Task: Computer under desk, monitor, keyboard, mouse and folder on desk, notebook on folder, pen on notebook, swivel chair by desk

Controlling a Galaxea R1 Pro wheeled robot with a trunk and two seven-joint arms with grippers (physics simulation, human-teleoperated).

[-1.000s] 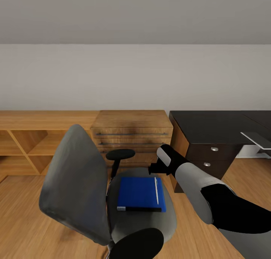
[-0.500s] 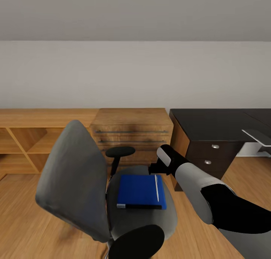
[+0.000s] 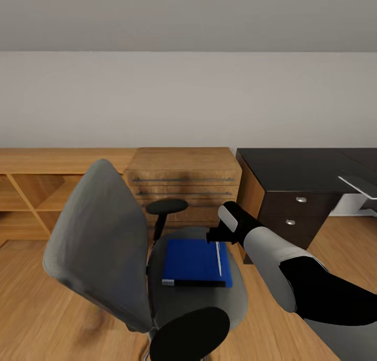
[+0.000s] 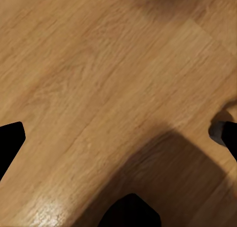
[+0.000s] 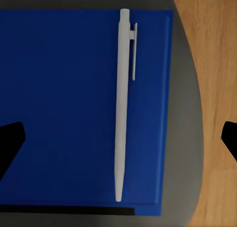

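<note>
Right gripper [image 3: 212,236], jaws apart and fingertips cropped in its wrist view, hangs over swivel chair [image 3: 110,251]; left gripper [image 4: 118,138] likewise apart above floor [image 4: 98,79]. Seat bears folder [image 3: 195,263], left edge cut off, under pen [image 5: 121,103].

We see the bright blue folder [image 3: 196,263] lying flat on the grey seat of the swivel chair [image 3: 99,245], directly beneath our right gripper [image 3: 213,236], with the whitish pen [image 5: 122,103] resting along its desk-side edge; the black desk [image 3: 309,177] stands beyond the gripper's right.
</note>
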